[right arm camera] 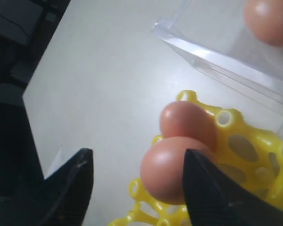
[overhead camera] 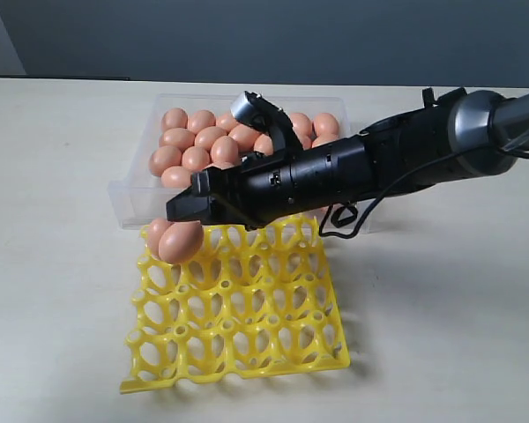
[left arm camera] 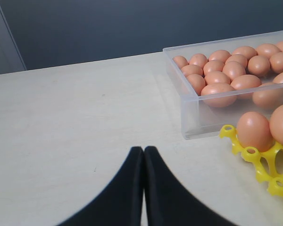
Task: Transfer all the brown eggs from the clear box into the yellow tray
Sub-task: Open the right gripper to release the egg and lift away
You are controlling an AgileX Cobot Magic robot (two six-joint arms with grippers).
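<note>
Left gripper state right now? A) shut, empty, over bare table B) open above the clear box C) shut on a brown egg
A: in the left wrist view the left gripper has its fingers pressed together with nothing between them, over the table, off to the side of the clear box.

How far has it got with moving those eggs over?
Barely started. One egg sits in a corner cup of the yellow tray. A second egg lies beside it, inside the open right gripper, which is closing on it. The left gripper is shut and empty. The clear box holds all the other brown eggs, well over a dozen.
</note>
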